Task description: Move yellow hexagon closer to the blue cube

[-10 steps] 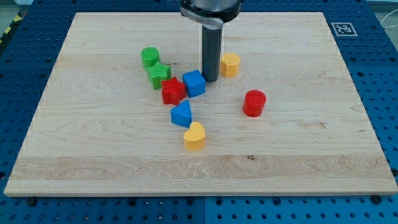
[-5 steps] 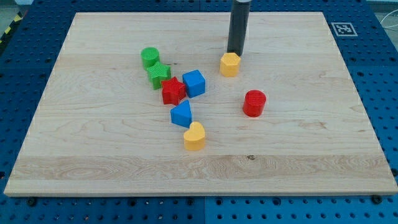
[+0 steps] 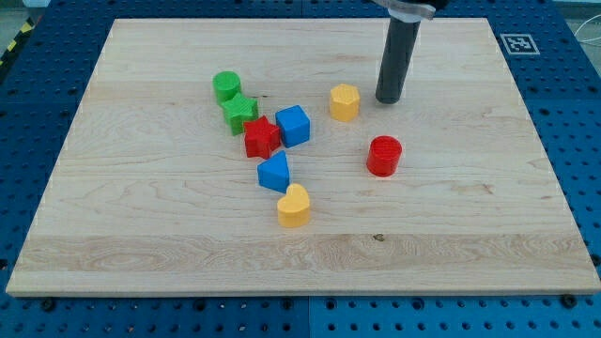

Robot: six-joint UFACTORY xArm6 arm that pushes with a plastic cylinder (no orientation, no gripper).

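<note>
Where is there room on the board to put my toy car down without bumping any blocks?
The board is bare along the view's bottom below the yellow heart, and on the view's right past the red cylinder. It is crowded where the green blocks, red star, blue cube and blue triangle bunch together.

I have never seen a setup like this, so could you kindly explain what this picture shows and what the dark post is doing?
This is one camera view of a wooden board on a blue perforated bench. The dark post is the robot arm's rod; it has no jaws and holds nothing, only pushing blocks with my tip. My tip rests to the view's right of the yellow hexagon, apart from it. To the view's left lies the blue cube, touching a red star. Also there: a green cylinder, a green star, a blue triangular block, a yellow heart and a red cylinder.
</note>
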